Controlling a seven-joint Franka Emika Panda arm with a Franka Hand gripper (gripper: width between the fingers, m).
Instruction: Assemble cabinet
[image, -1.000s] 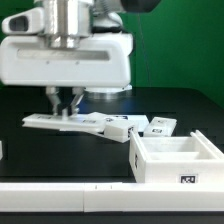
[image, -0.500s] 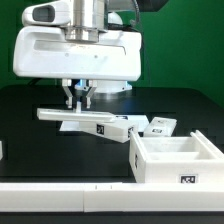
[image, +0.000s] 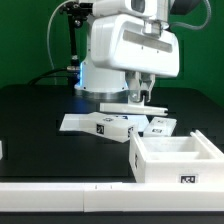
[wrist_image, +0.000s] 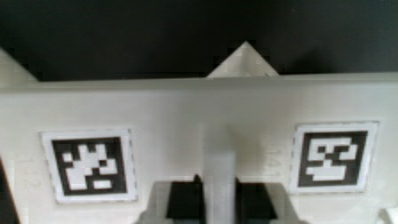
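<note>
Our gripper (image: 143, 98) is clamped on a white cabinet panel (image: 118, 107), held above loose parts (image: 100, 123), near the box frame (image: 175, 158). We should carry it level and square it before lowering.

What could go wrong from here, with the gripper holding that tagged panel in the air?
1. The gripper seems to pinch the white panel only by the raised rib in its middle, so most of it sticks out unsupported. It may pivot or slip in a turn.
2. The panel hangs low over the loose white parts on the table. A low sweep could scatter them.
3. The box frame sits close by. A misjudged approach could catch its wall.
</note>
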